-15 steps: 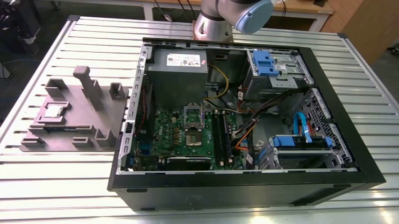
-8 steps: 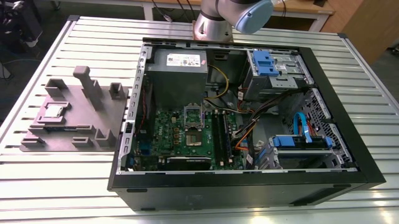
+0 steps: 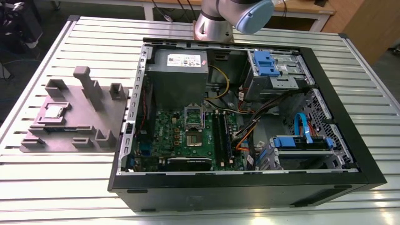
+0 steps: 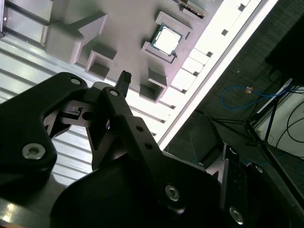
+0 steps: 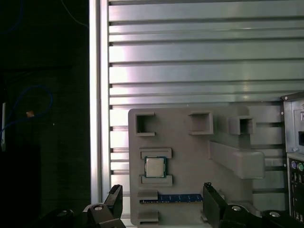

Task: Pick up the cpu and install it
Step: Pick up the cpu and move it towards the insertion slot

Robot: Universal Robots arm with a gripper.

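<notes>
The cpu (image 3: 55, 111) is a small shiny square chip lying flat in a recess of the grey fixture block (image 3: 93, 117), on the slatted table at the exterior view's left. Both wrist views look down on it, cpu (image 5: 155, 166) and cpu (image 4: 167, 39). My gripper (image 5: 164, 202) hangs well above the block. It is open, its two black fingers (image 5: 115, 197) spread wide with nothing between them. One black fingertip (image 4: 124, 78) points toward the block.
An open computer case (image 3: 350, 136) lies at the table's middle and right. It holds a green motherboard (image 3: 168, 136), its socket (image 3: 194, 117), cables and blue drive bays. A blue memory stick (image 5: 178, 197) lies on the block. The table edge (image 5: 99, 95) runs close by.
</notes>
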